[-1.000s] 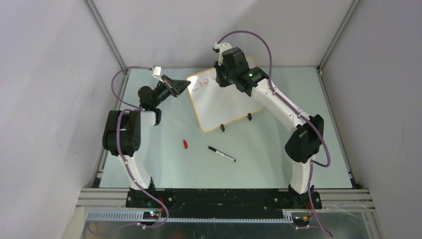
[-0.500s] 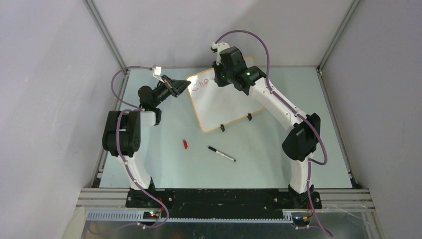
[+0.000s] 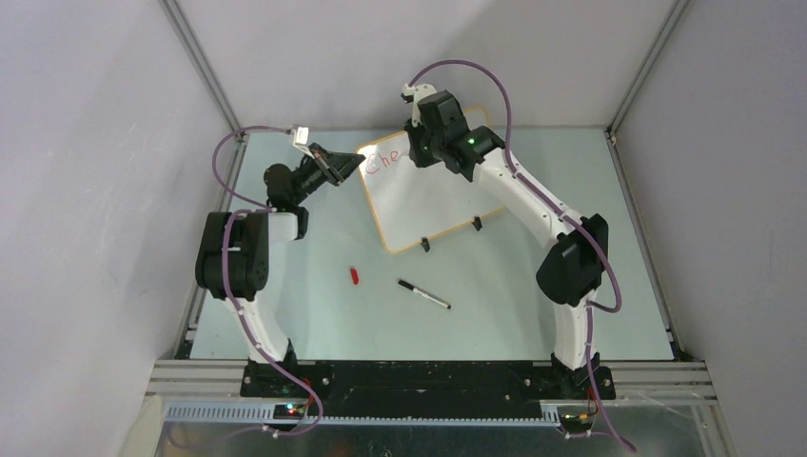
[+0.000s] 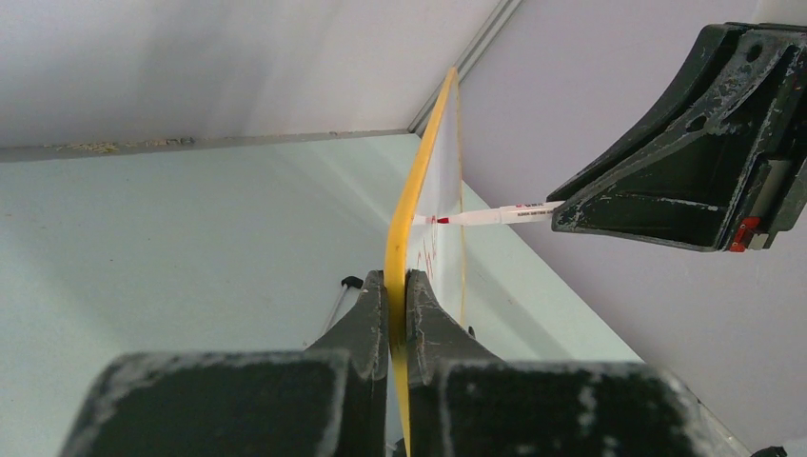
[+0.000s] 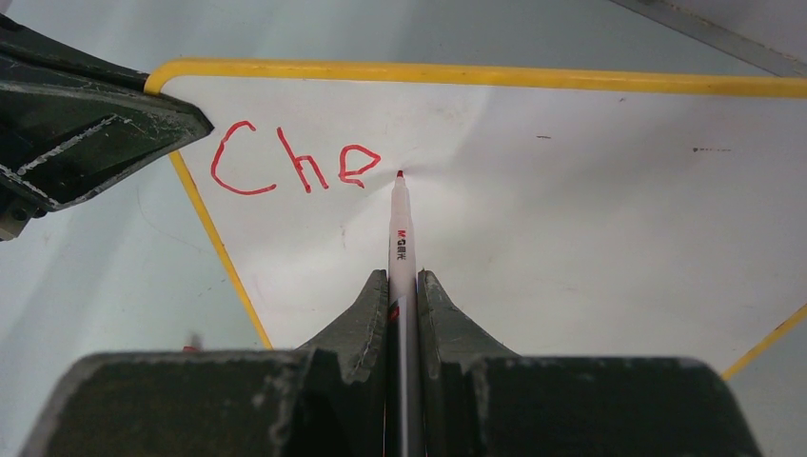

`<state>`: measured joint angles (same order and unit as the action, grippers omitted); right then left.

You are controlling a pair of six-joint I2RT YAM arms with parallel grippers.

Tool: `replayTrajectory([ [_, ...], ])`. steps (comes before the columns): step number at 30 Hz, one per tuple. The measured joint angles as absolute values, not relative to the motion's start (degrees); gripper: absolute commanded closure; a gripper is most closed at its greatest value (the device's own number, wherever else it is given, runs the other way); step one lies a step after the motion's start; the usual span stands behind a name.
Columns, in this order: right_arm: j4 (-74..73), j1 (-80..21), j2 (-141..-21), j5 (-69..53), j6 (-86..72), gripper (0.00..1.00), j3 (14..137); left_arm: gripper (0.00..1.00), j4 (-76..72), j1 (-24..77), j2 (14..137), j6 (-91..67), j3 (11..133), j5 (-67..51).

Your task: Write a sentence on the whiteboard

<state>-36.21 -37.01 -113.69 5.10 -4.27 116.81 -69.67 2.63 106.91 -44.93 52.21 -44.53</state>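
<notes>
The whiteboard stands tilted at the table's back middle, and my left gripper is shut on its yellow rim at the left edge. Pinched edge-on between the left gripper's two fingers, the rim fills the gap. My right gripper is shut on a red marker. The marker's tip rests at the board surface just right of the red letters "Che", the only part of the sentence showing. From above, the right gripper hangs over the board's top middle part.
A black marker and a small red cap lie on the pale green table in front of the board. Two black clip feet stick out at the board's near edge. Grey walls and metal posts close in the back and sides.
The right arm has drifted slightly left and away with the marker. The left gripper and the board have stayed put. The letters read the same.
</notes>
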Motion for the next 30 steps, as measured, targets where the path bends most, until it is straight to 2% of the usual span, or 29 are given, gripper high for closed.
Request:
replayTrajectory([
  [30, -36.64, -37.36, -114.26, 8.64, -3.75, 1.0, 117.91, 1.0, -69.28, 2.66, 106.85, -44.51, 52.21, -44.34],
])
